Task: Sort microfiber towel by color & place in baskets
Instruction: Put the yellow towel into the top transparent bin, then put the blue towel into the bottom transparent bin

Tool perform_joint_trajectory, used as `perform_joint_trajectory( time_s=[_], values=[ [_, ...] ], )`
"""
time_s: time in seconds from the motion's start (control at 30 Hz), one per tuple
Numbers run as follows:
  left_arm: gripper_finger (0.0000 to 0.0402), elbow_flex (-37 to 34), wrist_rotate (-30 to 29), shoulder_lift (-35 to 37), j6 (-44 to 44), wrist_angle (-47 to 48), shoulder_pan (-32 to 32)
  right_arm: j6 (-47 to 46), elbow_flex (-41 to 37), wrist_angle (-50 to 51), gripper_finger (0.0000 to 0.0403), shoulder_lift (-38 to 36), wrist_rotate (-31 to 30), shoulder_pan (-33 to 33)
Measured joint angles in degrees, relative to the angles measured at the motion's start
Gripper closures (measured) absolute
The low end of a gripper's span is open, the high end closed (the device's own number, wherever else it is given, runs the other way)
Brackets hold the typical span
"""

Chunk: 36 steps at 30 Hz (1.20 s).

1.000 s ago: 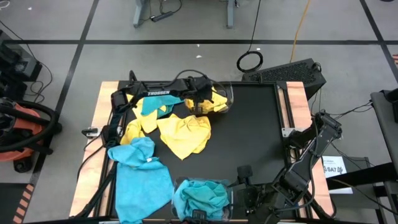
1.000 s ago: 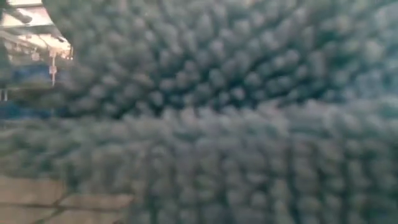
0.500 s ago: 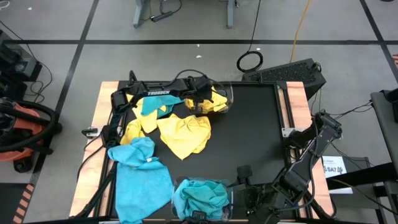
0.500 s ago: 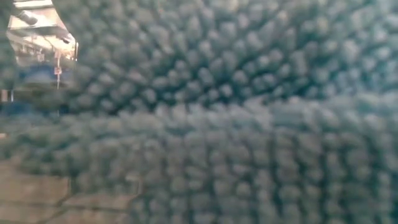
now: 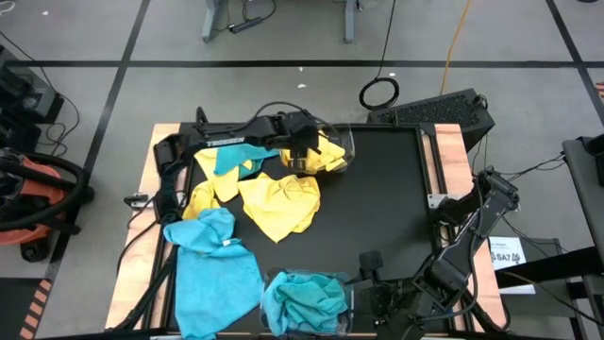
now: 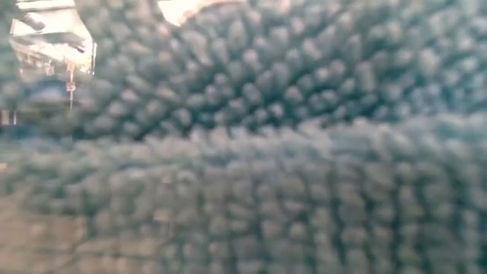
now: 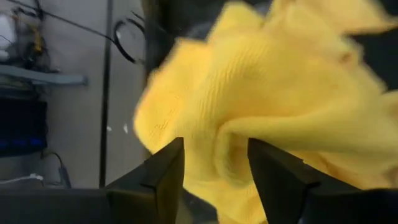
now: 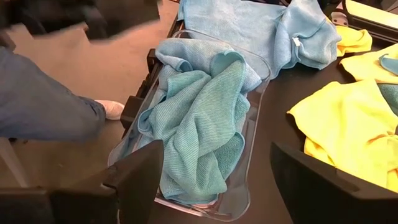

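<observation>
A yellow microfiber towel (image 5: pixel 327 156) lies bunched in the clear far basket (image 5: pixel 345 142). My left gripper (image 5: pixel 300 157) hangs just above it, open; in the left wrist view the towel (image 7: pixel 273 93) shows beyond the parted fingers, apart from them. The near basket (image 8: pixel 256 93) holds crumpled turquoise towels (image 8: pixel 199 124). My right gripper (image 8: pixel 214 180) waits open beside it at the table's near right. Loose on the table lie yellow towels (image 5: pixel 278 203) and turquoise towels (image 5: pixel 215 264).
A turquoise cloth (image 6: pixel 259 152) hangs right against the low camera and fills its view. A small turquoise towel (image 5: pixel 226 161) lies under my left arm. A person's leg and shoe (image 8: pixel 43 106) stand beyond the near edge. The black mat's right half (image 5: pixel 387 198) is bare.
My left gripper has risen from the far basket, and the arm behind it has lifted too. The yellow towel has stayed behind in the basket. The cloth before the low camera has shifted slightly.
</observation>
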State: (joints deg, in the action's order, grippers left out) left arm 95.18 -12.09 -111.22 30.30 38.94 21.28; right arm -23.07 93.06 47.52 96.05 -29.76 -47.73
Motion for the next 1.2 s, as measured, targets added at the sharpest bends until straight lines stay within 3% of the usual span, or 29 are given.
perform_joint_trajectory(
  time_s=[0.37, 0.73, 1.2],
  values=[
    [0.021, 0.0, 0.7, 12.8, -4.4, 5.1, -4.4, 0.2, 0.0, -0.2, 0.0117, 0.0, 0.0, 0.0],
    [0.021, 0.0, 0.9, 23.5, -10.2, 10.5, -13.2, 0.2, 0.0, -1.1, 0.0117, 0.0, 0.0, 0.0],
    [0.021, 0.0, 0.9, 27.9, -21.9, 22.8, -28.9, 0.2, 0.0, -3.3, 0.0117, 0.0, 0.0, 0.0]
  ],
)
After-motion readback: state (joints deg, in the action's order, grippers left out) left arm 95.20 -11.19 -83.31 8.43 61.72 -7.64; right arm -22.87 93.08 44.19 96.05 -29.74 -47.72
